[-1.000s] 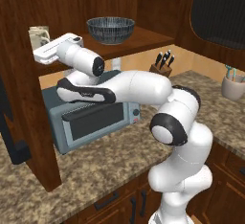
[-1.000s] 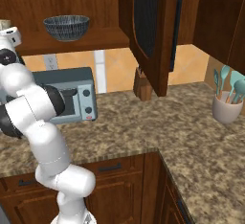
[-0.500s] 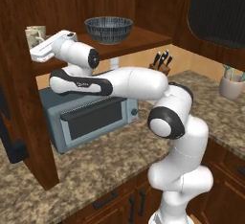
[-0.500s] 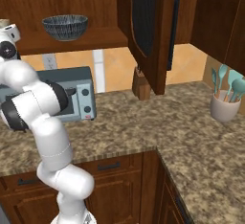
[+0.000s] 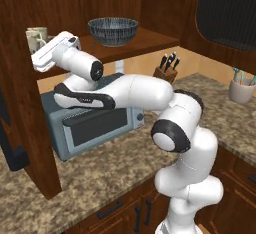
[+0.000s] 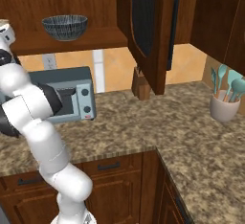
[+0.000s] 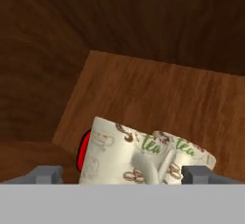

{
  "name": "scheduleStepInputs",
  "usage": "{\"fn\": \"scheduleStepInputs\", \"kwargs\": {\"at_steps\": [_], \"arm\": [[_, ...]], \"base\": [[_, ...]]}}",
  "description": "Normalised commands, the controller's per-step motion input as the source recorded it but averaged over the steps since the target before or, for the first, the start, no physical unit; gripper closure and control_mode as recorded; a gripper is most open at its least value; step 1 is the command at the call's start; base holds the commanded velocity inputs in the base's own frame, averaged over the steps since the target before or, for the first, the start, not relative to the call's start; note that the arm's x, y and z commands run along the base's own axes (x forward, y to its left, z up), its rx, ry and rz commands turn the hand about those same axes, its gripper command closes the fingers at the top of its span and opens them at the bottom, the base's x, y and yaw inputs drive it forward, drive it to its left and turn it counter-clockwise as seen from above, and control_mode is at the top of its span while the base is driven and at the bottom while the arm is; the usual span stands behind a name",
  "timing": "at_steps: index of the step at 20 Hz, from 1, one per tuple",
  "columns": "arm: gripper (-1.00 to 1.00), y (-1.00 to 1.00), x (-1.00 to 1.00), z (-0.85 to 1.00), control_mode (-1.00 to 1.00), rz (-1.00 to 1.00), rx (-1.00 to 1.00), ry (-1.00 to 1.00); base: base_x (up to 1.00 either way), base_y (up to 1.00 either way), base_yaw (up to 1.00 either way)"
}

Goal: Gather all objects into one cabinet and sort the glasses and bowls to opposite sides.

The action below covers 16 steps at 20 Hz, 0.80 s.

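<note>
Hand view looks level at two cream mugs (image 7: 143, 156) printed with green and brown marks, standing side by side on the wooden cabinet shelf (image 7: 158, 94); a sliver of the red mug (image 7: 84, 149) shows just behind their left side. The end effector (image 7: 122, 174) sits in front of these mugs with its two fingertips spread wide, one at each side of the pair, and I cannot tell whether they touch anything.

In the left base view the arm reaches up to the left end of the shelf, where the cream mugs (image 5: 36, 38) stand by the cabinet's side panel (image 5: 25, 123), while the dark ribbed bowl (image 5: 113, 30) sits well apart toward the shelf's right.

Judging from this, the gathering looks nearly done: mugs grouped left, bowl right. The step in hand seems to be placing or nudging a mug into its group. The next move likely calls for a straight withdrawal without tipping the closely packed mugs.

Below, a blue-grey microwave (image 5: 95, 123) rests on the speckled granite table (image 6: 143, 122), with a knife block (image 5: 168, 68) and a utensil pot (image 6: 225, 106) farther right.
</note>
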Motion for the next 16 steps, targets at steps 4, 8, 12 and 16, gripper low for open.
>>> {"fn": "scheduleStepInputs", "kwargs": {"at_steps": [4, 8, 12, 16], "arm": [[-1.0, -0.19, -1.0, -0.18, -1.0, -0.08, 0.02, -0.13], [-1.0, -0.58, -1.0, -0.22, -1.0, -0.15, 0.08, -0.01], [-1.0, -0.78, -1.0, -0.47, -1.0, -0.16, 0.01, 0.07], [-1.0, -0.69, -1.0, -0.57, -1.0, -0.12, -0.02, 0.27]], "base": [[0.0, 0.0, 0.0], [0.0, 0.0, 0.0], [0.0, 0.0, 0.0], [0.0, 0.0, 0.0]]}}
